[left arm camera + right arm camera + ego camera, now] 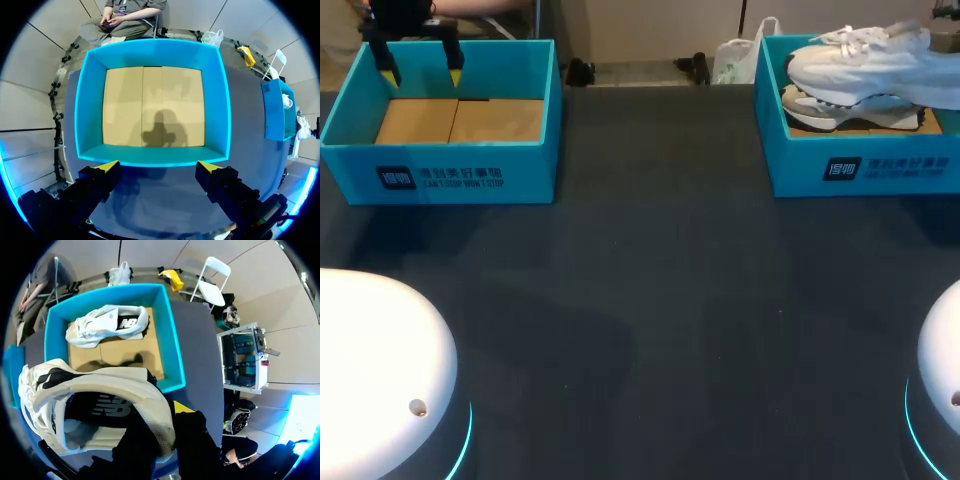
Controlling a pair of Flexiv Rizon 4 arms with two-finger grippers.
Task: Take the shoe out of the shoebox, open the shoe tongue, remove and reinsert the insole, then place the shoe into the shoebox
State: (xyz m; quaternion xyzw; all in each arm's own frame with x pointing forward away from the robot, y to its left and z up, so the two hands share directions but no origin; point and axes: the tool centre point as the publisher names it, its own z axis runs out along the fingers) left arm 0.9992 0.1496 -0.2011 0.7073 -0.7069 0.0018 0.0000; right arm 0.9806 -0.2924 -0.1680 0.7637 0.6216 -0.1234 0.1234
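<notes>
My right gripper (167,425) is clamped on the heel end of the white sneaker (860,60), held over the shoebox (880,170) at the tabletop's far right corner, toe toward my left gripper (421,72), which hangs open at the far left corner.

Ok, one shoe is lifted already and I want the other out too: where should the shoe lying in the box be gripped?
Probably at the heel, from straight above: the shoe sits upright on its sole, so a grip can close on the heel wall at the opening, and the box walls block any sideways approach.
</notes>
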